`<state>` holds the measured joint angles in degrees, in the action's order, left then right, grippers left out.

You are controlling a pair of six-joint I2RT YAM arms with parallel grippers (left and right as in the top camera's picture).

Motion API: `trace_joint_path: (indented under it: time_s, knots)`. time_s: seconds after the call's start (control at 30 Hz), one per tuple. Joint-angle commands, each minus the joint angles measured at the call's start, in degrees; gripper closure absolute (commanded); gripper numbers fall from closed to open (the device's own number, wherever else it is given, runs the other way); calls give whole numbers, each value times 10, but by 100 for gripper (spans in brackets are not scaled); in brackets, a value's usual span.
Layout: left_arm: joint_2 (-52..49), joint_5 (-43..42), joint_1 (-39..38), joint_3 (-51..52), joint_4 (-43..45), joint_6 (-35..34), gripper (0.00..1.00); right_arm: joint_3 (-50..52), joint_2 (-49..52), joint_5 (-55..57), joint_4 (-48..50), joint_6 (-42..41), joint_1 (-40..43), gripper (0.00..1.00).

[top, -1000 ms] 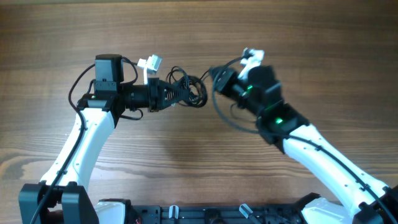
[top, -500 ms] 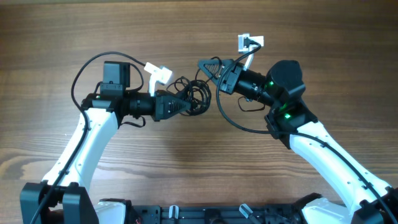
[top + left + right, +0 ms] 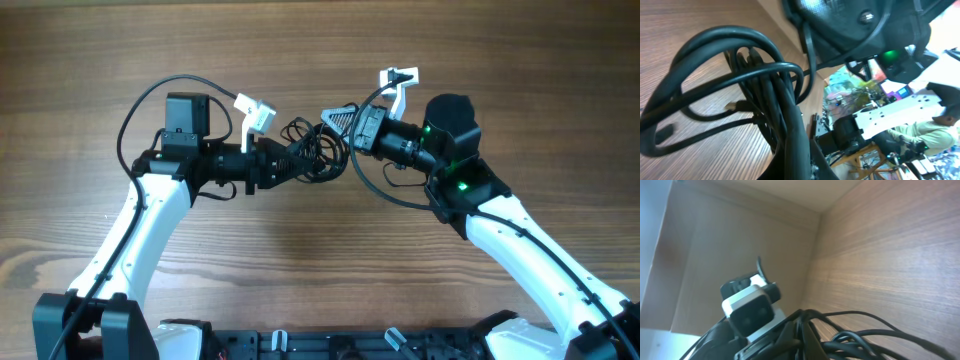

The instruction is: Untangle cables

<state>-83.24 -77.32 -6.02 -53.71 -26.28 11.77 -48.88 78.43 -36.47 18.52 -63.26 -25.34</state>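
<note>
Observed tangle of black rubber cables (image 3: 312, 155) just toward 12 o'clock from centre of brown wood-grain table (image 3: 300, 270), bunched between both arms. Logged left gripper (image 3: 292, 160) entering tangle from 9 o'clock, clamped onto its loops. In left wrist view, saw thick loops held between the closed fingertips. Logged right gripper (image 3: 335, 117) at 1 o'clock of tangle, tips pinched to a point on a strand. In right wrist view, saw strands fanning out from the closed tips. Found white camera mount of left gripper at 10 o'clock of tangle and white camera mount of right gripper at 2 o'clock. Could not tell whether tangle touches table.
</note>
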Motion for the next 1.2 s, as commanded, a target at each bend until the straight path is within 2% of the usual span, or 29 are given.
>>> trace_joint_path:
  time_s: [0.0, 0.23, 0.4, 0.57, 0.6, 0.63, 0.7, 0.73, 0.77, 0.8, 0.83, 0.9, 0.97, 1.0, 1.17]
  knots:
    - [6, -43, 10, 2, 4, 10, 96, -3, -2, 24, -10, -12, -2, 96]
    - [6, -43, 43, 2, 17, -51, 96, -3, -2, 72, -87, 92, -18, 96]
    - [6, -43, 46, 2, 25, -67, 96, -3, 0, 94, -89, 180, -70, 96]
    - [6, -43, 39, 2, 25, -83, 96, -3, 1, 122, -101, 198, -88, 93]
    - [6, -43, 39, 2, 26, -92, 96, -3, 1, 130, -105, 204, -88, 85]
    - [6, -43, 39, 2, 28, -102, 96, -3, 1, 138, -110, 224, -88, 69]
    - [6, -42, 40, 2, 40, -136, 96, -3, 1, 152, -122, 276, -87, 54]
    - [6, -42, 40, 2, 50, -167, 96, -3, 1, 155, -125, 304, -83, 39]
    - [6, -40, 40, 2, 57, -195, 96, -3, 0, 155, -127, 326, -78, 18]
    - [6, -31, 40, 2, 67, -239, 96, -3, -3, 155, -133, 341, -71, 2]
    - [6, -20, 40, 2, 73, -269, 96, -3, -7, 155, -140, 349, -64, 0]
    - [6, 54, 40, 2, 79, -407, 96, -3, -24, 155, -171, 345, -32, 0]
    - [6, 109, 40, 2, 79, -485, 96, -3, -34, 155, -199, 329, -11, 0]
    - [6, 127, 40, 2, 79, -512, 96, -3, -39, 155, -218, 310, -2, 0]
    - [6, 249, 40, 2, 79, -733, 96, -2, -36, 158, -331, 175, 17, 0]
